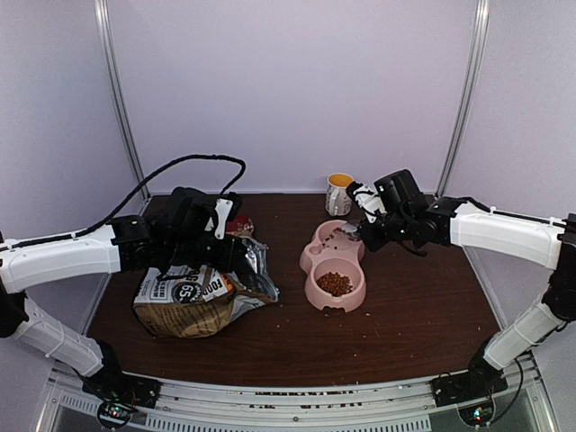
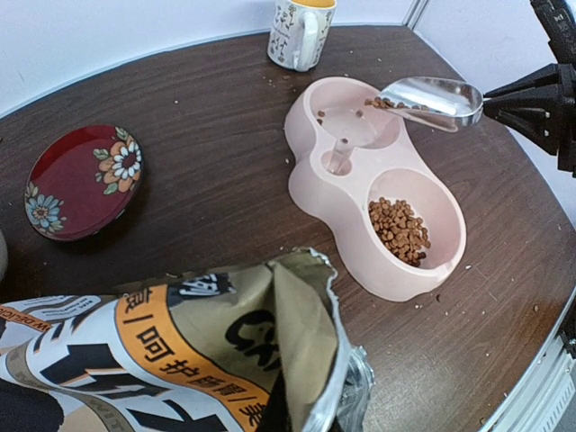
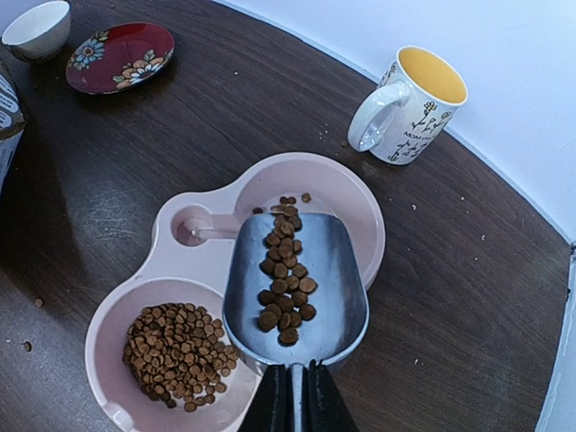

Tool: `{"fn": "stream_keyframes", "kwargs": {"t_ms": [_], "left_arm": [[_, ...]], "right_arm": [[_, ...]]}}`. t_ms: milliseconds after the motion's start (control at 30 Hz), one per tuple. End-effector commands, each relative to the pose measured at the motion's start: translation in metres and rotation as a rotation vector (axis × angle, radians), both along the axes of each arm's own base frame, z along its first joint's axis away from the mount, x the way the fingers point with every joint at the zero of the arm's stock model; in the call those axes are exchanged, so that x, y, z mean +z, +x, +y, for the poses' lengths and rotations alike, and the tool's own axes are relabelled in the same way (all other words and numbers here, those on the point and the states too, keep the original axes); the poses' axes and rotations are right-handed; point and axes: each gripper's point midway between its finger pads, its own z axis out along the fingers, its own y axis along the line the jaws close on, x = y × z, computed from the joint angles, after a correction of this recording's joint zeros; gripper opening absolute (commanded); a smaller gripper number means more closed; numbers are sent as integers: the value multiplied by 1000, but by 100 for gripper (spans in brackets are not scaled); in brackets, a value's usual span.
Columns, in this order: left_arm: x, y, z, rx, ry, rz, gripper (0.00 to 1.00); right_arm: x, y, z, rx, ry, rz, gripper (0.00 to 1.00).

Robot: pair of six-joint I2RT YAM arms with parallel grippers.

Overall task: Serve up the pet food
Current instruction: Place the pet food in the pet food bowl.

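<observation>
A pink double feeder (image 1: 310, 290) stands mid-table, and pet food (image 3: 175, 351) fills its near compartment. My right gripper (image 3: 291, 405) is shut on the handle of a metal scoop (image 3: 337, 270), held tipped over the far compartment. A line of brown pellets (image 3: 283, 279) runs down the scoop to its lip, with a few pellets at the compartment's edge (image 3: 292, 199). The tan bag (image 2: 180, 351) with the orange band leans on the left, its torn mouth open towards the feeder. My left gripper (image 2: 274, 409) is shut on the bag's rim, its fingers mostly hidden by paper.
A white and yellow mug (image 3: 409, 108) stands behind the feeder near the back wall. A red flowered saucer (image 2: 81, 180) lies at the back left, with a small white bowl (image 3: 38, 27) beside it. Loose crumbs dot the brown tabletop (image 1: 405, 315).
</observation>
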Motion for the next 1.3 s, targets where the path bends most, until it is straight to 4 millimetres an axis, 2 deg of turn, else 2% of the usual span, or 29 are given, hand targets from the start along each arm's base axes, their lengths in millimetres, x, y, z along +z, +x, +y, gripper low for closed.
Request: {"fn": "stream_keyframes", "kwargs": {"t_ms": [0,500,767,1000,1200,1267], "left_arm": [[35,13,-2,37,-92,-97,0],[32,16,-9,22,-79,-96,0],[29,15,-4,34,-64,-90,0],[26,12,-1,36,-57,-79,0],[25,13,-6,25,-68,-72,0],[25,15,-10,19,-66,-73,0]], "right_arm": [[11,8,2,-9,11,15,0],[4,11,-3,-23,-22,97,0],[2,15,-3,-13,-54,135,0],[8,17,2,12,-49,114,0],[22,5,7,68,10,68,0],[21,-3,8,101,26,53,0]]}}
